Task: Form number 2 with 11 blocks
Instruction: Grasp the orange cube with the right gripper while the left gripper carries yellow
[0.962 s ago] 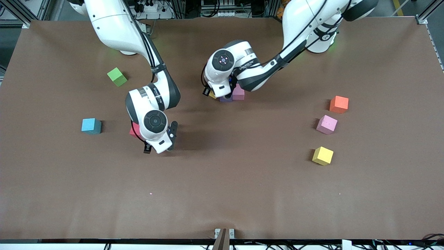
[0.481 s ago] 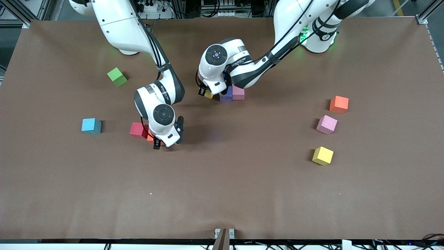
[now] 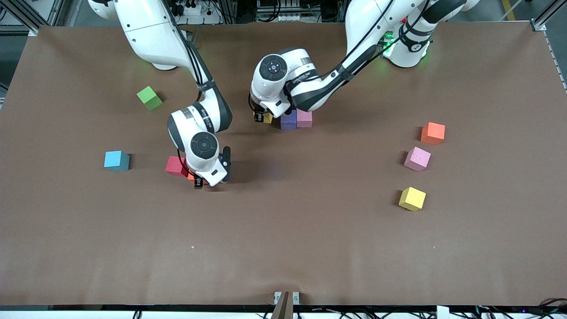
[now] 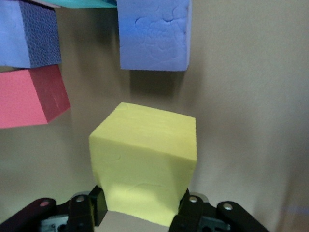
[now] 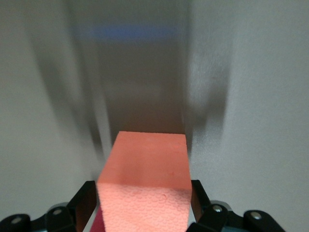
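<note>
My left gripper [image 3: 264, 118] is shut on a yellow block [image 4: 145, 162], held well above the table beside a purple block [image 3: 288, 119] and a pink block [image 3: 304, 118] at the table's middle. The left wrist view shows two purple blocks [image 4: 153, 34] and a pink-red block [image 4: 26, 96] just past the yellow one. My right gripper [image 3: 197, 179] is closing on an orange-red block [image 5: 145, 179], low beside a red block [image 3: 176, 165]. Loose blocks: light blue [image 3: 117, 160], orange [image 3: 433, 133], pink [image 3: 417, 158], yellow [image 3: 412, 198].
A lime-green cube [image 3: 149, 98] lies toward the right arm's end, near that arm's base. The brown table [image 3: 283, 248] is bare along the edge nearest the front camera. The left arm's wrist covers part of the block cluster.
My right gripper has moved down to the orange-red block. My left gripper has shifted a little toward the bases with the yellow block.
</note>
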Robot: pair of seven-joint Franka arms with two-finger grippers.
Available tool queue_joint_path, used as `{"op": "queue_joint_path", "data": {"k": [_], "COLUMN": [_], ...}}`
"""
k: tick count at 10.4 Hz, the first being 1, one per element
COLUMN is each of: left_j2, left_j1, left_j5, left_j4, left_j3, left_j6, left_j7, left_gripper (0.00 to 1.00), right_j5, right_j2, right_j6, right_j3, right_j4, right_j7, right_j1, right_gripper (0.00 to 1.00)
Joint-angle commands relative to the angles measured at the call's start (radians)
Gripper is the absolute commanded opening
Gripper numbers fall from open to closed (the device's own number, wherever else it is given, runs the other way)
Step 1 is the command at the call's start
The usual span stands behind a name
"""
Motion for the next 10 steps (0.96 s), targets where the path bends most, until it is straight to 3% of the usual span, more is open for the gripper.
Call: {"op": "queue_joint_path", "data": {"k": [1,2,5,10], "left_j2": [0.014,0.024,0.033,0.053], "left_j1": [-0.017,-0.017,-0.034,-0.058], "left_j5": [-0.017,-0.017,-0.016,-0.006], "left_j4": [0.021,0.021,0.019,0.015], "left_j3": [0.029,0.031,0.037,0.075], "left_j6": [0.003,0.003,0.008,0.031], "left_j7": [-0.048,-0.054,-0.082,-0.084], "left_gripper": [0.00,0.00,0.00,0.00], "right_j5": [-0.015,-0.013,-0.003,0.112], "right_j2": [-0.032,-0.033,-0.062,-0.099], "right_j6": [0.035,0.033,0.017,-0.255], "right_j3": [0.007,0.007,0.003,0.002], "right_j4": [-0.050,-0.048,-0.040,0.078], "right_j7": [-0.057,-0.065,-0.065,-0.047], "right_j1": [-0.016,-0.017,-0.062,-0.119], "right_gripper": [0.34,0.03,0.00,0.00]}}
